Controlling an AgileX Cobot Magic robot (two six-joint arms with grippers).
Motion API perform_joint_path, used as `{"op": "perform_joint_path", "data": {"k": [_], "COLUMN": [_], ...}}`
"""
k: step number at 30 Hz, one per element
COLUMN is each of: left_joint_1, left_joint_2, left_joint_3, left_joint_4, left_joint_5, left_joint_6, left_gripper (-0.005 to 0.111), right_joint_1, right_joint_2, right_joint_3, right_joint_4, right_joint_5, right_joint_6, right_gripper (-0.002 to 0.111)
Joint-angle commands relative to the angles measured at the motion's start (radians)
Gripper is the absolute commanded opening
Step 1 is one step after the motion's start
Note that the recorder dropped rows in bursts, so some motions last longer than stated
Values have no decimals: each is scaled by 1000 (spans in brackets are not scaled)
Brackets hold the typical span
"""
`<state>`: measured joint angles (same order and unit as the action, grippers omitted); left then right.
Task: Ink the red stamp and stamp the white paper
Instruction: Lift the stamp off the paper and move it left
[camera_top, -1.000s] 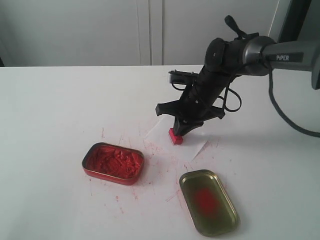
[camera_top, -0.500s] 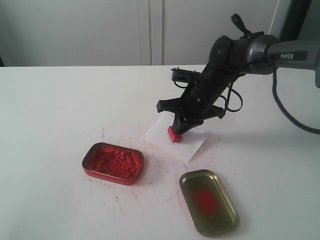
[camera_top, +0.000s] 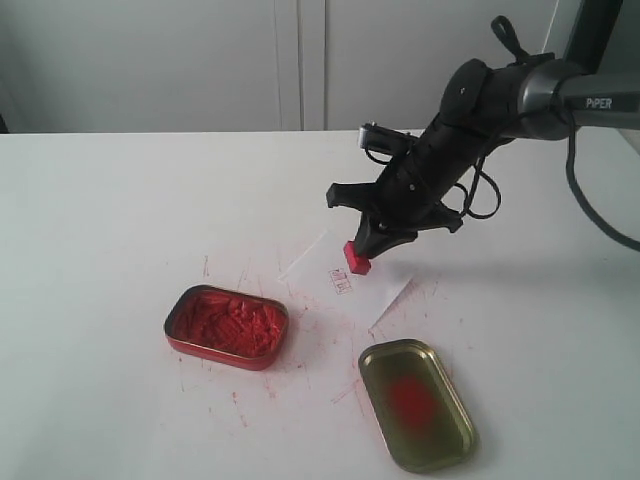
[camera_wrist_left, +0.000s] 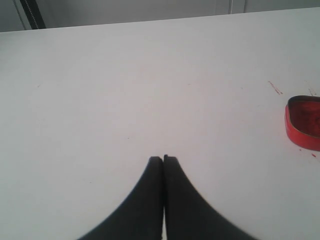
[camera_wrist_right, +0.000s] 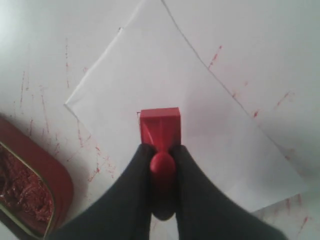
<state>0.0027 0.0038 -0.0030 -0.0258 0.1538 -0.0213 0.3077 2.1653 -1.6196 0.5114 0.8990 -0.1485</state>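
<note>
Right gripper of yours is clamping the red stamp by its handle, fingers pinching both sides. Stamp is hanging base-down over the white paper, apparently just clear of it, near a small red imprint. Red ink tin and gold lid are sitting apart from the sheet. Your left gripper is hovering over the tabletop, jaws pressed together, gripping nothing.

lab-like robot test bench: white ink-flecked tabletop, plain white cabinet doors behind.
</note>
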Motion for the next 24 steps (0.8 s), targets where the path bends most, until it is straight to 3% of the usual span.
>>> {"op": "perform_joint_path", "data": {"k": [1,7,24], "left_joint_1": [-3,-3,-3], "left_joint_2": [-4,-4,-4], "left_joint_3": [3,3,3], "left_joint_4": [1,1,1], "left_joint_5": [-4,-4,-4], "left_joint_6": [-1,-1,-1], "left_gripper": [0,0,0], "right_joint_1": [-6,-1,163], "right_joint_2": [-11,-11,79], "right_joint_3": [4,4,4], "right_joint_4": [119,452,807], "right_joint_5": [7,-16,-286], "right_joint_6": [-71,-246,-314], "right_gripper": [0,0,0]}}
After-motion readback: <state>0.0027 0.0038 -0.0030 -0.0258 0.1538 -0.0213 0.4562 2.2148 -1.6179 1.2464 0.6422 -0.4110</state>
